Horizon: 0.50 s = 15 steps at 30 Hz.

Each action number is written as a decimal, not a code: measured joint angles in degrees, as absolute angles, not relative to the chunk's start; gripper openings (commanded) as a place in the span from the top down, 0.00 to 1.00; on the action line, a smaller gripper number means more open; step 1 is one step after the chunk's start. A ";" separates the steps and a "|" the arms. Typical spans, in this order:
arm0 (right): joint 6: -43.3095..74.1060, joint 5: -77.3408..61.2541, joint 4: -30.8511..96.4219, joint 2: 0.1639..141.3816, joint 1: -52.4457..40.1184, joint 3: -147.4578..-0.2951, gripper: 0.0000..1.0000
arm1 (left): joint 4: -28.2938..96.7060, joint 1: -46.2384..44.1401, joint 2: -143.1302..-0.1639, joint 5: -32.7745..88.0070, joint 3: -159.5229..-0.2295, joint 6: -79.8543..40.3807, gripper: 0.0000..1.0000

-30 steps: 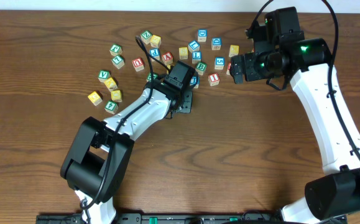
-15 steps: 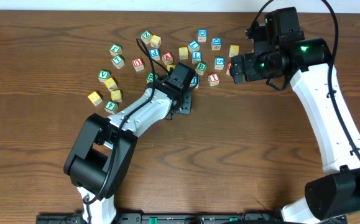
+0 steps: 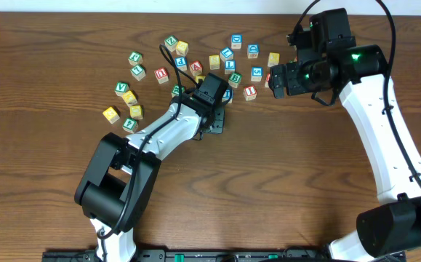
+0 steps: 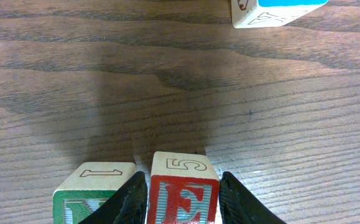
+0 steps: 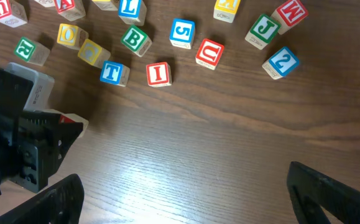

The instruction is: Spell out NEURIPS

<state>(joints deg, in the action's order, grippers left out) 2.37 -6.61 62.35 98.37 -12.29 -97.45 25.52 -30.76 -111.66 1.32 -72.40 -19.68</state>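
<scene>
In the left wrist view a red E cube [image 4: 183,196] stands on the table right beside a green N cube [image 4: 92,199]. My left gripper [image 4: 183,186] straddles the E, and its black fingers [image 4: 130,202] stand just off the cube's sides, so it is open. From overhead the arm hides both cubes where the left gripper [image 3: 214,116] points down. My right gripper [image 5: 186,193] hovers wide open over bare wood, below a red I cube [image 5: 158,73] and a red U cube [image 5: 209,53]. It also shows overhead as the right gripper [image 3: 272,81].
Loose cubes lie scattered across the far half of the table: a blue T [image 5: 112,73], green B [image 5: 133,38], blue 5 [image 5: 182,32], green J [image 5: 263,29], blue 2 [image 5: 280,62]. A blue-topped cube [image 4: 279,9] sits ahead of the left gripper.
The lower links of the left arm shifted slightly while its gripper stayed over the same spot. The right arm and the scattered cubes have not moved.
</scene>
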 measured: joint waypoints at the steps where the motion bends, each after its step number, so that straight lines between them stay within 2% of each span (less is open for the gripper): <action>1: 2.37 -6.61 62.35 98.37 -12.29 -97.45 0.01 | 25.52 -30.76 -111.66 1.30 -72.40 -19.68 0.63; 15: 2.42 -6.61 62.35 98.37 -12.29 -97.45 0.01 | 25.47 -30.76 -107.13 1.30 -72.47 -19.55 0.62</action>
